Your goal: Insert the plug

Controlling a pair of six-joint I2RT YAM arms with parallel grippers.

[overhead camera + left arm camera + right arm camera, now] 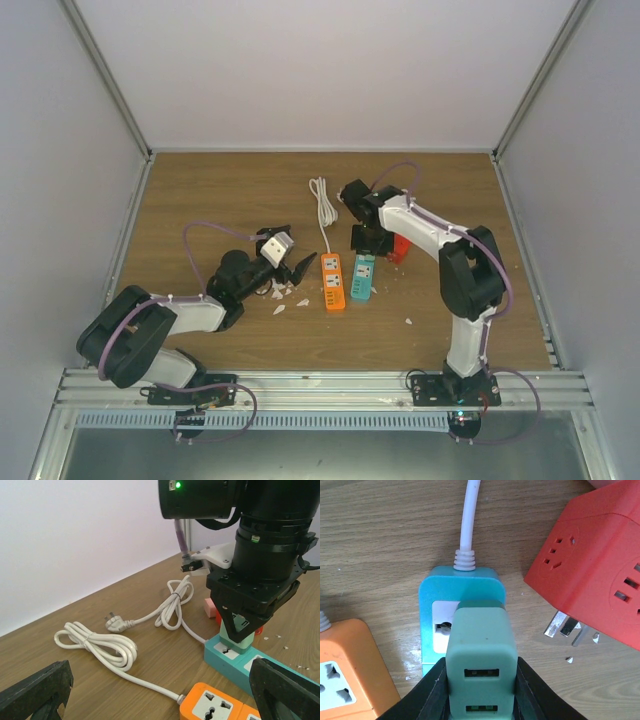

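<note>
Right gripper [480,682] clamping green plug [477,640], against teal strip [485,582] socket

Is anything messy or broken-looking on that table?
Small white chips lie scattered on the table by the left gripper, like broken-off bits. The red adapter cube lies tipped on its side, prongs out.

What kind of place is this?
Probably a robot test booth: plain white walls box in a wooden table, and the left arm and right arm are bolted to a metal rail.
</note>
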